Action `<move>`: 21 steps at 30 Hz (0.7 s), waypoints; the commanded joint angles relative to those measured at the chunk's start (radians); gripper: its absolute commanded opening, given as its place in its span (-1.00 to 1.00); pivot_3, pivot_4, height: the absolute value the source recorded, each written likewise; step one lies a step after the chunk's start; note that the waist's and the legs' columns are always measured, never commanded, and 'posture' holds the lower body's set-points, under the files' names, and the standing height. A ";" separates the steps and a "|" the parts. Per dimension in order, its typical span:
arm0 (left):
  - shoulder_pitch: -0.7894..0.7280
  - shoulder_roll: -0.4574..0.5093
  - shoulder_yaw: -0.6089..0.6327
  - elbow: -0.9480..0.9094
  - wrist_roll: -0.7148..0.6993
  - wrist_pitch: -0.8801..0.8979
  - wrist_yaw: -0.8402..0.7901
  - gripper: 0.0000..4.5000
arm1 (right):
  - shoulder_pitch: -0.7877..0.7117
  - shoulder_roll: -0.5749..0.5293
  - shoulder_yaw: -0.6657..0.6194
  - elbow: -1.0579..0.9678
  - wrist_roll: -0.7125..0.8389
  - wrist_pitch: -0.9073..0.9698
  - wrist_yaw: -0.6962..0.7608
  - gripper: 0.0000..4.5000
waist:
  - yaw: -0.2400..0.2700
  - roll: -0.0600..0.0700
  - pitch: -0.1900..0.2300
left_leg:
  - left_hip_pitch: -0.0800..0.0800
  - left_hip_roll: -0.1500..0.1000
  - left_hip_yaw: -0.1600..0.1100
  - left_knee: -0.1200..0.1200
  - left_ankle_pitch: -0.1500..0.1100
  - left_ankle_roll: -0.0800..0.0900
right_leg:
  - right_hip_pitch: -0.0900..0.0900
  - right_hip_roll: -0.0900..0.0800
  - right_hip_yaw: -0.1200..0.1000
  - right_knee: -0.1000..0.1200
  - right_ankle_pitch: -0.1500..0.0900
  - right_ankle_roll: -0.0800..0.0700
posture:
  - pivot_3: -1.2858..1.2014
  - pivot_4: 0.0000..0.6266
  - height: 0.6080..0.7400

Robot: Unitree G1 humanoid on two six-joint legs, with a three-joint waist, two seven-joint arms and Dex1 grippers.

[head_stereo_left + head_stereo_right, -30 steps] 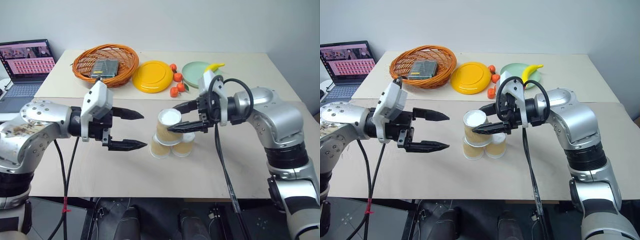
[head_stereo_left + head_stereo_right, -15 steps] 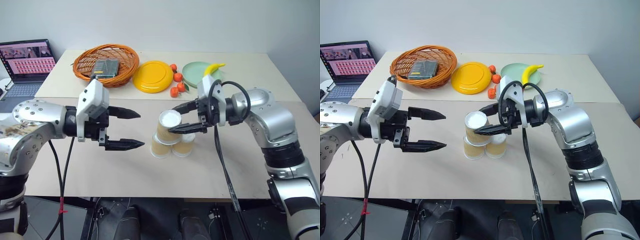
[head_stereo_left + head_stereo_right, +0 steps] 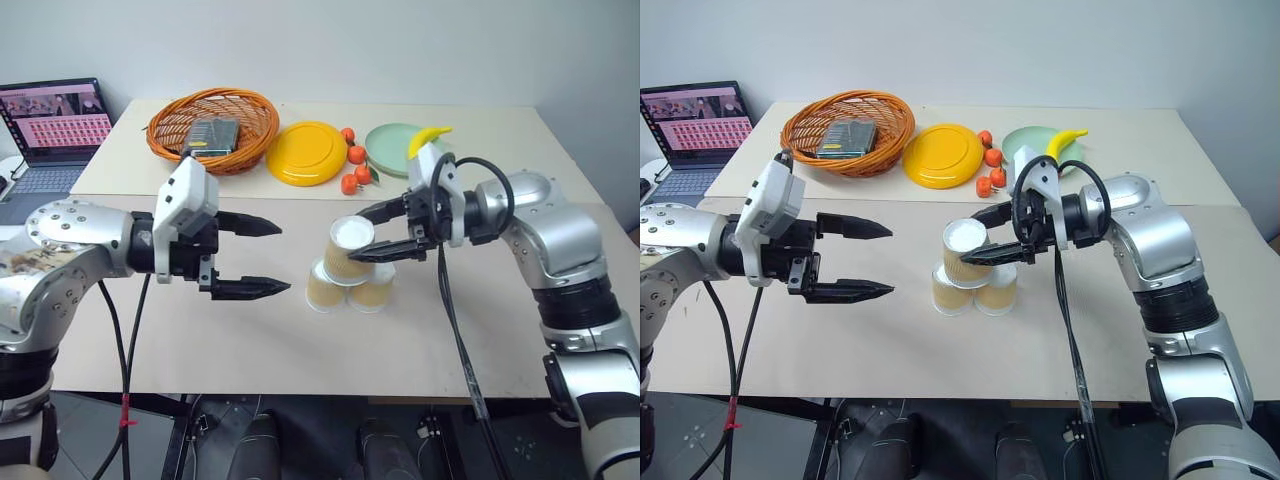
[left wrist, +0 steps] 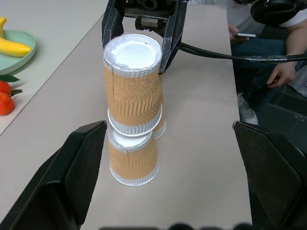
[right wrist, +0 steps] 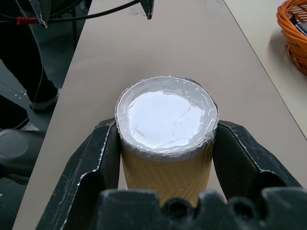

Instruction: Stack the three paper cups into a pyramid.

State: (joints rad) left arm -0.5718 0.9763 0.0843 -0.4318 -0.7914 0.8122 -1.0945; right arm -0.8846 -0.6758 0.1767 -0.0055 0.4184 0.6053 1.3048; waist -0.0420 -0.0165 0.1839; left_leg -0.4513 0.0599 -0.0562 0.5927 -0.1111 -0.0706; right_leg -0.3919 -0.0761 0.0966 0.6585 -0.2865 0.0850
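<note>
Right gripper (image 3: 378, 232) clamps upside-down top cup (image 3: 350, 250), partly hiding 2 lower cups (image 3: 322, 290).

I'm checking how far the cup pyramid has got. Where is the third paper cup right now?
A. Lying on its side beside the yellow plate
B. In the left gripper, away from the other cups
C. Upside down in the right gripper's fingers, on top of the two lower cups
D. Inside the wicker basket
C: the right gripper is shut on the top paper cup, white base up, over the two lower cups; the left gripper stands open and empty.
</note>
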 commanded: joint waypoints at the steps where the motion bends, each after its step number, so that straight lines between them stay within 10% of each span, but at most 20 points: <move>1: 0.000 -0.004 0.014 -0.023 -0.013 -0.005 0.002 1.00 | -0.033 -0.010 -0.035 -0.001 0.020 0.021 -0.001 0.12 | 0.000 0.000 0.000 | 0.000 0.000 0.000 0.000 0.000 0.000 | 0.000 0.000 0.000 0.000 0.000 0.000 | 0.03 -0.52 0.88; 12: -0.002 -0.007 0.014 -0.022 -0.014 -0.003 0.005 1.00 | -0.023 -0.018 -0.028 0.021 0.010 0.005 0.007 0.12 | 0.000 0.000 0.000 | 0.000 0.000 0.000 0.000 0.000 0.000 | 0.000 0.000 0.000 0.000 0.000 0.000 | 0.03 -0.52 0.88; 13: -0.003 -0.007 0.013 -0.022 -0.014 -0.003 0.005 1.00 | -0.021 -0.021 -0.028 0.022 0.009 0.004 0.007 0.55 | 0.000 0.000 0.000 | 0.000 0.000 0.000 0.000 0.000 0.000 | 0.000 0.000 0.000 0.000 0.000 0.000 | 0.03 -0.52 0.88; 16: -0.004 -0.008 0.012 -0.023 -0.014 -0.003 0.007 1.00 | -0.018 -0.025 -0.029 0.023 0.010 0.005 0.009 0.97 | 0.000 0.000 0.000 | 0.000 0.000 0.000 0.000 0.000 0.000 | 0.000 0.000 0.000 0.000 0.000 0.000 | 0.03 -0.52 0.88; 21: -0.009 -0.018 0.002 -0.019 -0.009 -0.005 0.011 1.00 | -0.030 -0.042 -0.047 0.035 0.014 0.007 0.019 0.97 | 0.000 0.000 0.000 | 0.000 0.000 0.000 0.000 0.000 0.000 | 0.000 0.000 0.000 0.000 0.000 0.000 | 0.03 -0.52 0.88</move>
State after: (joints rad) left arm -0.5701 0.9562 0.0778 -0.4318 -0.7912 0.8122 -1.0862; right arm -0.8922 -0.7000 0.1736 0.0382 0.4162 0.6190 1.3121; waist -0.0423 -0.0167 0.1840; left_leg -0.4514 0.0599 -0.0561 0.5926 -0.1111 -0.0706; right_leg -0.3920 -0.0761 0.0966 0.6583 -0.2865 0.0850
